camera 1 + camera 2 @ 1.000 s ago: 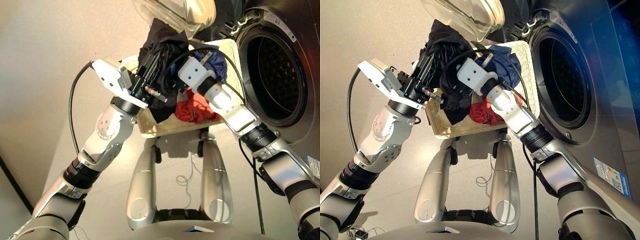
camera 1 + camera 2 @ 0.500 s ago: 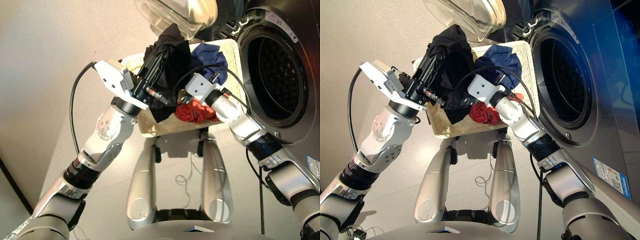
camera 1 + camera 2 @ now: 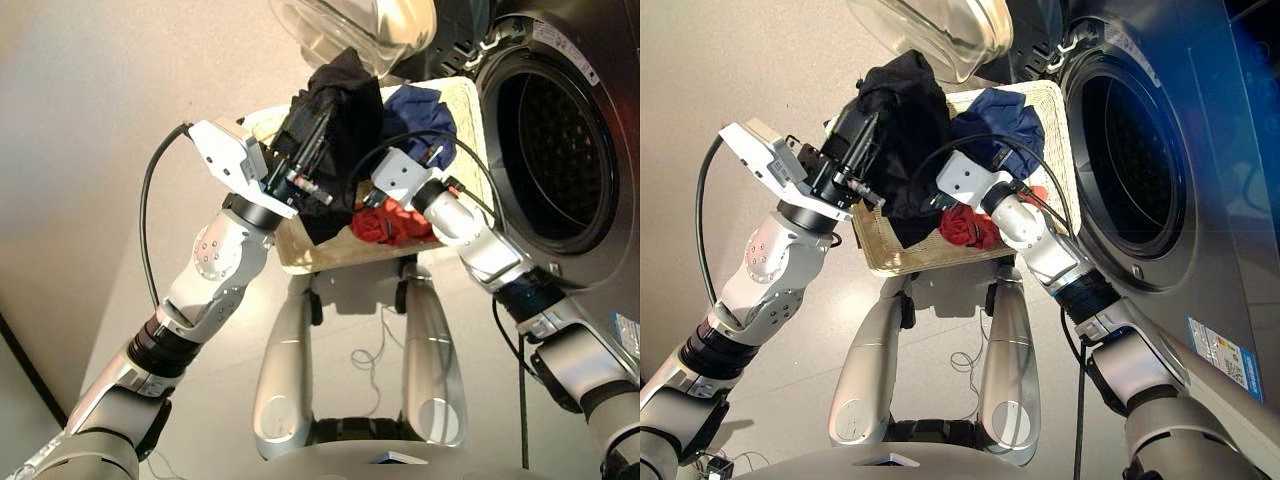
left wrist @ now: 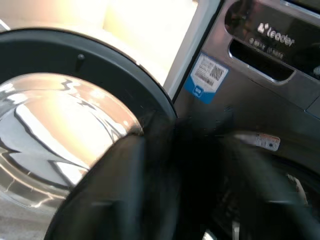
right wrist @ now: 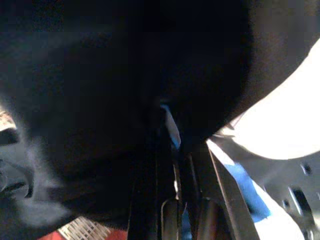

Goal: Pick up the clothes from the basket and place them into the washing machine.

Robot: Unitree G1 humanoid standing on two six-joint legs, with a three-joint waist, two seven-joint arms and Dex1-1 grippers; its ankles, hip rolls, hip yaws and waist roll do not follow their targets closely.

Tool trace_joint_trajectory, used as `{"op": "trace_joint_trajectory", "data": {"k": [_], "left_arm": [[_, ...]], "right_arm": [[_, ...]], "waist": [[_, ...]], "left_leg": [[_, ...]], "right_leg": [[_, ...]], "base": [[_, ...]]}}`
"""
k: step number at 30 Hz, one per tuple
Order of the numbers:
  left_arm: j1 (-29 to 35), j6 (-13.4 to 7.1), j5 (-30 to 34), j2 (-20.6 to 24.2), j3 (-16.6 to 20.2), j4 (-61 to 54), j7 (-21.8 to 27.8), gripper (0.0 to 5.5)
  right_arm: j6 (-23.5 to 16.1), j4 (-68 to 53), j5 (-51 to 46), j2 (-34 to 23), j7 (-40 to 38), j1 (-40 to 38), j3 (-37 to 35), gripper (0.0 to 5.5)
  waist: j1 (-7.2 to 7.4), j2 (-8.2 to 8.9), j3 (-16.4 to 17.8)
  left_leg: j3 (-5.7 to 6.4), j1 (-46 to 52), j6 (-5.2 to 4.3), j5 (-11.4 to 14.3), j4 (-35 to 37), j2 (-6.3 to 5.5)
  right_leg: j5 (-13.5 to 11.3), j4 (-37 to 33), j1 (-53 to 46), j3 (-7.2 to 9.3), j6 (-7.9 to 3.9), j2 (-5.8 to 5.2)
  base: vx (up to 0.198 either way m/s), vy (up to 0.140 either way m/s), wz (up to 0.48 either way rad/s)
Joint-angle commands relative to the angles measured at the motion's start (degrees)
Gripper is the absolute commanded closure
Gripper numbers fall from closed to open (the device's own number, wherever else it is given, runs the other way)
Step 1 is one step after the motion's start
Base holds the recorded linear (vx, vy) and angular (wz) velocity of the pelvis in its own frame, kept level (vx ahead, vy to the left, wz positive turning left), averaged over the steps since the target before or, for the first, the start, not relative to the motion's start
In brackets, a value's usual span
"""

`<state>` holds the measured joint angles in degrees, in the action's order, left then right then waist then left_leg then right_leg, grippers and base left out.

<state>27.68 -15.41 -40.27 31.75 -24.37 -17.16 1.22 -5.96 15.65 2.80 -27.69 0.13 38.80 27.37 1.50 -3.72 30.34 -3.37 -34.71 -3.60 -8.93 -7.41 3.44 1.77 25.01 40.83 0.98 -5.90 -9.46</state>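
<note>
Left gripper (image 3: 318,130) clamped on black garment (image 3: 340,140), right gripper (image 3: 940,205) beside it, grip unclear

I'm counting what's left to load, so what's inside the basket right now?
A navy garment and a red one lie in the basket. The raised black garment covers its left part.
</note>
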Motion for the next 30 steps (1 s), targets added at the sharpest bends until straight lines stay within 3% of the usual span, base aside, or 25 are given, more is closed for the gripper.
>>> {"op": "trace_joint_trajectory", "data": {"k": [1, 8, 11, 12, 19, 25, 30], "left_arm": [[1.73, -5.78, 3.01, -1.21, 1.67, -7.55, -1.54, 0.00], [3.07, -6.63, 1.64, -2.31, -0.03, -6.36, -2.06, 0.00], [3.51, -7.34, 0.41, -4.34, -0.81, -5.13, -2.17, 0.00], [3.61, -7.24, 0.23, -4.33, -0.56, -5.16, -2.29, 0.00], [2.45, -6.71, -0.52, -4.90, 0.23, -4.61, -1.01, 0.00], [4.21, -6.61, -2.50, -6.36, -1.16, -4.36, -0.68, 0.00], [5.20, -6.53, -1.68, -5.78, -1.73, -4.46, -0.67, 0.00]], "right_arm": [[-7.87, -4.22, -6.20, 2.13, -7.79, -0.39, -4.55, 5.50], [-15.02, -0.38, -31.38, 9.88, -9.61, -5.76, -14.07, 5.50], [-23.78, 3.79, -52.84, 16.90, -5.83, -3.73, -21.08, 5.50], [-24.58, 4.85, -58.43, 18.71, -4.68, -3.84, -22.67, 5.50], [-28.30, 8.73, -71.90, 20.62, -1.64, -5.15, -29.38, 5.50], [-33.28, 16.37, -78.09, 18.23, -5.05, -1.69, -38.66, 5.50], [-31.28, 20.97, -77.13, 15.02, -6.15, -1.54, -38.58, 5.50]], "waist": [[0.97, -1.76, -1.75], [1.40, -2.03, -1.35], [1.25, -2.90, -1.32], [1.32, -3.19, -1.18], [1.61, -3.37, -1.56], [1.40, -3.95, -2.04], [1.44, -3.76, -2.51]], "left_leg": [[0.47, -2.26, -1.46, 5.14, -7.72, -1.23], [0.93, -2.09, -1.42, 5.68, -8.28, -1.45], [1.09, -2.26, -1.42, 5.61, -8.31, -1.73], [1.17, -2.21, -1.51, 6.06, -8.56, -1.77], [1.57, -2.67, -1.57, 5.93, -8.48, -2.07], [2.24, -2.91, -1.45, 6.23, -8.57, -2.57], [2.15, -3.43, -1.41, 6.36, -8.86, -2.60]], "right_leg": [[-7.31, -11.73, -2.39, -1.22, -2.23, 0.08], [-6.69, -11.20, -2.80, -0.85, -2.29, -0.02], [-6.67, -10.96, -2.57, -0.83, -2.25, -0.17], [-6.20, -10.74, -2.73, -0.86, -2.23, -0.13], [-6.28, -11.12, -2.55, -0.91, -2.17, -0.20], [-5.97, -11.24, -2.80, -0.61, -2.23, -0.53], [-6.13, -11.50, -2.51, -0.80, -2.18, -0.60]], "base": [[0.000, 0.000, 0.000], [0.000, 0.000, 0.000], [0.000, 0.000, 0.000], [0.000, 0.000, 0.000], [0.000, 0.000, 0.000], [0.000, 0.000, 0.000], [0.000, 0.000, 0.000]]}}
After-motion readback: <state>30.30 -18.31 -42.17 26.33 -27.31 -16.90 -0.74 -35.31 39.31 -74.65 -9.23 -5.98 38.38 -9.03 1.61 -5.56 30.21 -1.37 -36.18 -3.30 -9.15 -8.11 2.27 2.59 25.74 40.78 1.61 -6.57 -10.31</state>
